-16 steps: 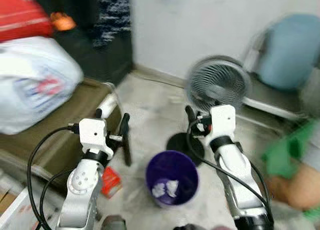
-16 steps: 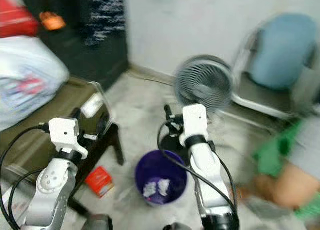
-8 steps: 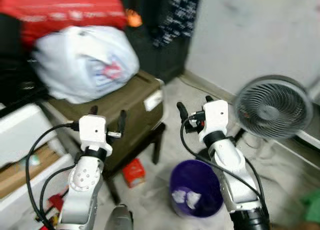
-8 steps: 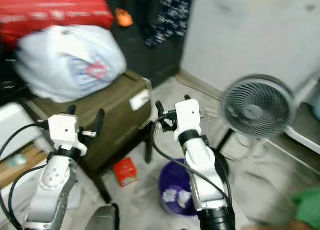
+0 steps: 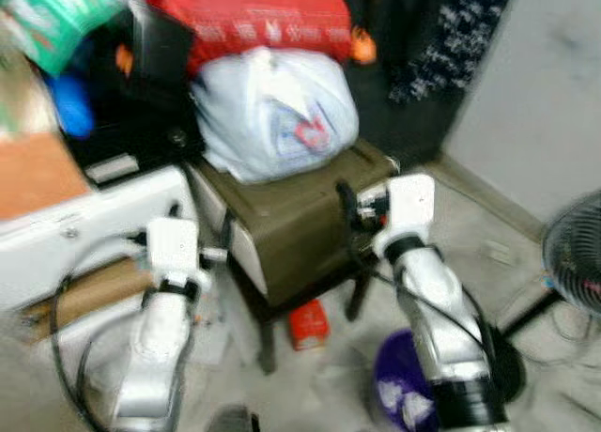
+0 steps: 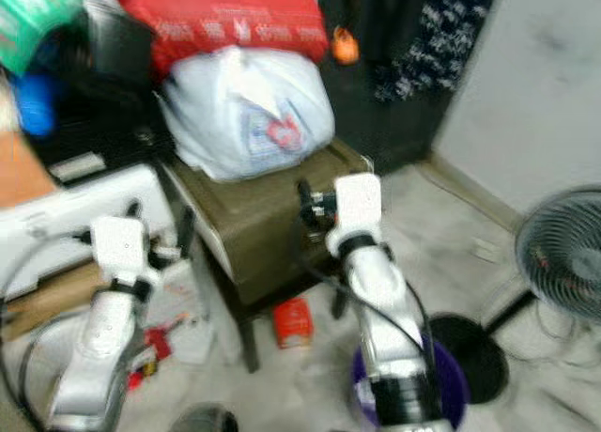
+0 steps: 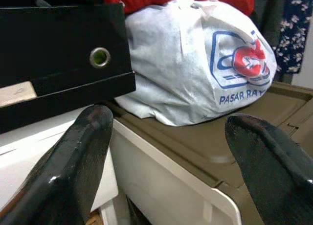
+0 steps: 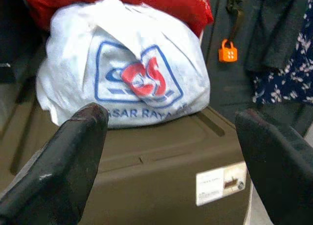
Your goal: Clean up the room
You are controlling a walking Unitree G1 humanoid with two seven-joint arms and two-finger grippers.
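Note:
My left gripper (image 5: 201,223) is raised and open in front of a white cabinet (image 5: 84,216), with nothing between its black fingers (image 7: 73,161). My right gripper (image 5: 360,205) is also open and empty, held up close to an olive-brown storage box (image 5: 300,221) on a dark stool. A white plastic bag (image 5: 277,108) with a red and blue logo lies on that box, with a red bag (image 5: 254,19) on top of it. A small red carton (image 5: 307,324) lies on the floor under the stool. A purple bin (image 5: 390,390) holding crumpled white paper (image 5: 406,408) stands below my right arm.
A black case (image 7: 58,44) rests on the white cabinet beside the bag. A floor fan (image 5: 575,263) stands at the right edge, with its round black base (image 6: 470,357) near the bin. Dark clothes (image 5: 441,38) hang against the far wall. Pale floor lies open toward the fan.
The camera has swung to the left, so the fan and bin slid toward the right edge while the box, bags and cabinet came into the middle. Both grippers stay raised and open.

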